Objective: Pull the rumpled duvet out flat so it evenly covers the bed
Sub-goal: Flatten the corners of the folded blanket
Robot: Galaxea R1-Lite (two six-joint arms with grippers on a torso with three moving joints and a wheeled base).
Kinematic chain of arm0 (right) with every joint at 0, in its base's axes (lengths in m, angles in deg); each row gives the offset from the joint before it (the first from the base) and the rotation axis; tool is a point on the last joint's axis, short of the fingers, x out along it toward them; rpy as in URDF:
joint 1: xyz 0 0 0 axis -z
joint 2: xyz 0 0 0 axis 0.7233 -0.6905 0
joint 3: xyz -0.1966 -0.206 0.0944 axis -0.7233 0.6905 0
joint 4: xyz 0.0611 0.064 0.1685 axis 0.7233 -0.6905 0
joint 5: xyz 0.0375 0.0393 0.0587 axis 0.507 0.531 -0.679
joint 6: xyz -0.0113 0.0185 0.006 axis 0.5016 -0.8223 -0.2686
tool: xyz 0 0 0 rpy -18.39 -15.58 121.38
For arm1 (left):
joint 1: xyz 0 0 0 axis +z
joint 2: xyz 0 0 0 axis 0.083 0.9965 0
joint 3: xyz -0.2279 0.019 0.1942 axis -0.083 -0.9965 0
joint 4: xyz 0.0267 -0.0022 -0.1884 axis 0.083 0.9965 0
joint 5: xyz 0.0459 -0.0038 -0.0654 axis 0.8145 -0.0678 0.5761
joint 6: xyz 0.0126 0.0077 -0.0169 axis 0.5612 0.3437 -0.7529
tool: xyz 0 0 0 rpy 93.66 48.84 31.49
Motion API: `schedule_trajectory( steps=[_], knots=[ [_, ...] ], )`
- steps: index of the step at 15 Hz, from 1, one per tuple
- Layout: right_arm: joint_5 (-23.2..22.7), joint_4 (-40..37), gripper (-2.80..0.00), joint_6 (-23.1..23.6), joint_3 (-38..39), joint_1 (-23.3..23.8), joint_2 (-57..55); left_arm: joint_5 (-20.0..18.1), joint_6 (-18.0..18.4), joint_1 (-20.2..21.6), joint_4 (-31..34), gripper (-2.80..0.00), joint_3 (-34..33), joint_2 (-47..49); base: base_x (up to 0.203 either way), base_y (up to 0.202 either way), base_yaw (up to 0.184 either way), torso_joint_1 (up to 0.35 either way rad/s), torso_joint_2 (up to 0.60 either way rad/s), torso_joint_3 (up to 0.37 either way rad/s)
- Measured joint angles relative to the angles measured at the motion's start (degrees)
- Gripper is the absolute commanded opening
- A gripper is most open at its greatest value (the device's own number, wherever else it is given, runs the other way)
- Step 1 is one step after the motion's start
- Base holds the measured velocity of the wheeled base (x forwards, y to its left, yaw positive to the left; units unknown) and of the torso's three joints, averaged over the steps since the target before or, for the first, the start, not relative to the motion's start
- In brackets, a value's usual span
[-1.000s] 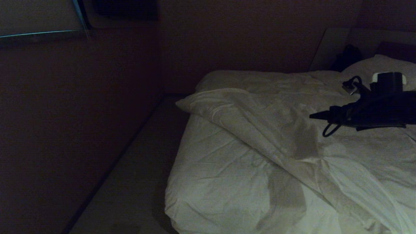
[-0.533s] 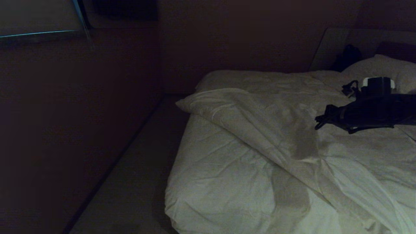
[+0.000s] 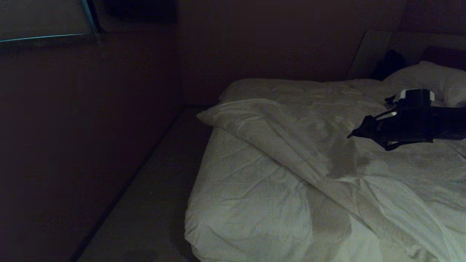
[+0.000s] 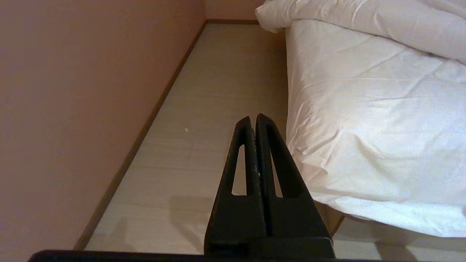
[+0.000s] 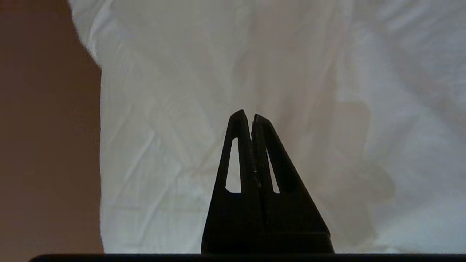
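**Right arm over the bed, jaws clenched on nothing**

You've got the right gripper point(image 3: 351, 135) out over the duvet point(image 3: 327, 145), reaching in from the right side of the head view, and its jaws are pressed together with no cloth between them. The duvet lies bunched in a thick diagonal ridge across the bed point(image 3: 204, 233), running from the far left corner towards the near right, and the creased sheet point(image 3: 247, 203) lies bare on the near left part. A pillow point(image 3: 429, 78) sits at the far right by the headboard. Your left gripper point(image 4: 253, 120) is low beside the bed, above the pale floor point(image 4: 218, 91) near the pink wall point(image 4: 72, 109), jaws clenched and empty too.
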Motion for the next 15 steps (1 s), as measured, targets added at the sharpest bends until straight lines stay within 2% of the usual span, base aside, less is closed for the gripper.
schedule_trajectory(
  steps=[4, 8, 13, 14, 15],
  knots=[
    [1.3, 0.0, -2.8, -2.8, -2.6, 0.8, -3.0, 0.0, 0.0, 0.0, 0.0, -2.8, 0.0, 0.0, 0.0, 0.0, 0.0, 0.0, 0.0, 0.0],
    [1.3, 0.1, -2.8, -3.1, -4.1, 1.2, -5.1, 0.0, 0.0, 0.0, 0.0, -2.8, 0.0, 0.0, 0.0, 0.0, 0.0, 0.0, 0.0, 0.0],
    [0.8, -0.7, -2.8, -3.1, -12.2, 2.8, -9.6, 0.0, 0.0, 0.0, 0.0, -2.8, 0.0, 0.0, 0.0, 0.0, 0.0, 0.0, 0.0, 0.0],
    [0.7, -1.2, 0.0, -3.1, -14.2, 3.0, -10.6, 0.0, 0.0, 0.0, 0.0, -2.8, 0.0, 0.0, 0.0, 0.0, 0.0, 0.0, 0.0, 0.0],
    [0.6, -2.3, 0.0, -3.0, -15.6, 3.3, -11.3, 0.0, 0.0, 0.0, 0.0, -2.8, 0.0, 0.0, 0.0, 0.0, 0.0, 0.0, 0.0, 0.0]
  ],
)
